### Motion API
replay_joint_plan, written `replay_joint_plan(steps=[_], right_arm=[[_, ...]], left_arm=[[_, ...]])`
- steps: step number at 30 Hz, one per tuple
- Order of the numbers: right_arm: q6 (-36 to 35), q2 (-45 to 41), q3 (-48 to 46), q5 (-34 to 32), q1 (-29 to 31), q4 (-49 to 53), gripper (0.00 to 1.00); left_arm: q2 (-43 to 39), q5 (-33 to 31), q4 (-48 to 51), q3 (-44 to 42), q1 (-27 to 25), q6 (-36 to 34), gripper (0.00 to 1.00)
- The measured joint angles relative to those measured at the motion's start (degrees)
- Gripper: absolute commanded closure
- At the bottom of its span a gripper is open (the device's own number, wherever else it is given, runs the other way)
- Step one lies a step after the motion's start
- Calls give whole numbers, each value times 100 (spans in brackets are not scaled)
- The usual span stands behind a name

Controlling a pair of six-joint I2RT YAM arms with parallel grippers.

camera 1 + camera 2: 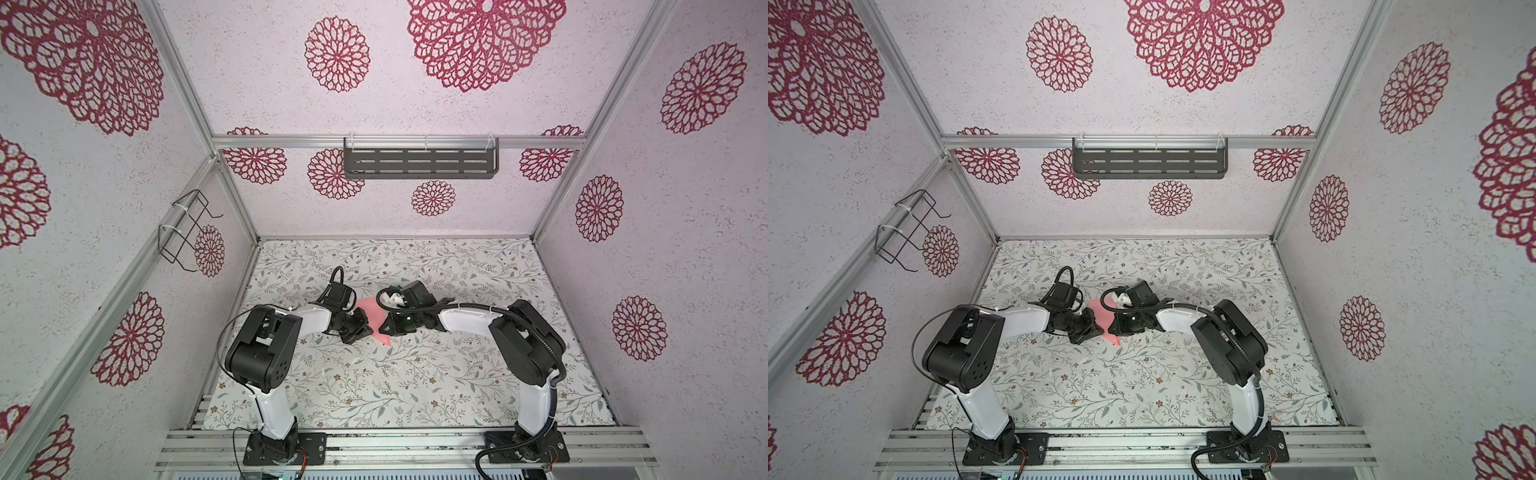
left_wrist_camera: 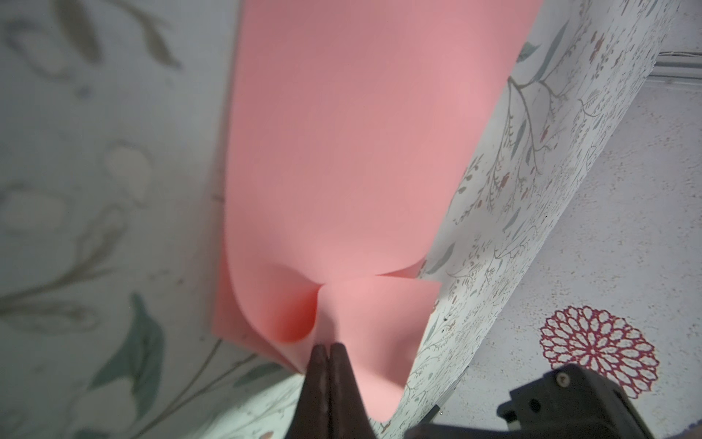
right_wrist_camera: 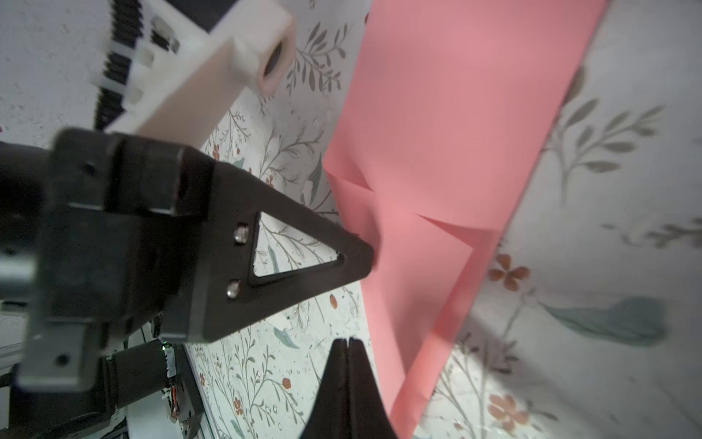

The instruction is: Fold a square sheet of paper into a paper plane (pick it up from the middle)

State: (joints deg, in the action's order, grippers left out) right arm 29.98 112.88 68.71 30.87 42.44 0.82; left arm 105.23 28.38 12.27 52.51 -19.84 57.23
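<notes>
The table [image 1: 457,374], covered in a leaf-and-flower print, is being reached over by both arms, the left arm [image 1: 266,345] from the near left and the right arm [image 1: 528,345] from the near right. The square sheet of paper [image 1: 370,313], salmon pink, is being pinched on the table at its middle, between the two claws, as is being shown in both top views [image 1: 1100,313]. One corner of it is being pointed toward the near side. In the left wrist view the sheet [image 2: 342,152] is being seen bent over on itself, with layers overlapping and a curl beside the fingers. The left claw [image 1: 360,328] is being kept closed on the paper, whose puckers are being gathered toward the pressed-together tips [image 2: 328,351]. The right claw [image 1: 380,329] is being held closed too, its tips [image 3: 347,344] together and just beside the paper's edge [image 3: 437,114]. Whether any paper is being caught between them cannot be told
</notes>
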Motion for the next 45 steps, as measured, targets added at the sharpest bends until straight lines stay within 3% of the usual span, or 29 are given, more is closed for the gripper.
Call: replay_joint_plan(steps=[11,45], right_arm=[[9,393,199,63,59,92,96],[11,328,142,-63,-57,417,95]], left_arm=[[52,15,157,94,2,7,99],[131,7,503,284,4,-116,100]])
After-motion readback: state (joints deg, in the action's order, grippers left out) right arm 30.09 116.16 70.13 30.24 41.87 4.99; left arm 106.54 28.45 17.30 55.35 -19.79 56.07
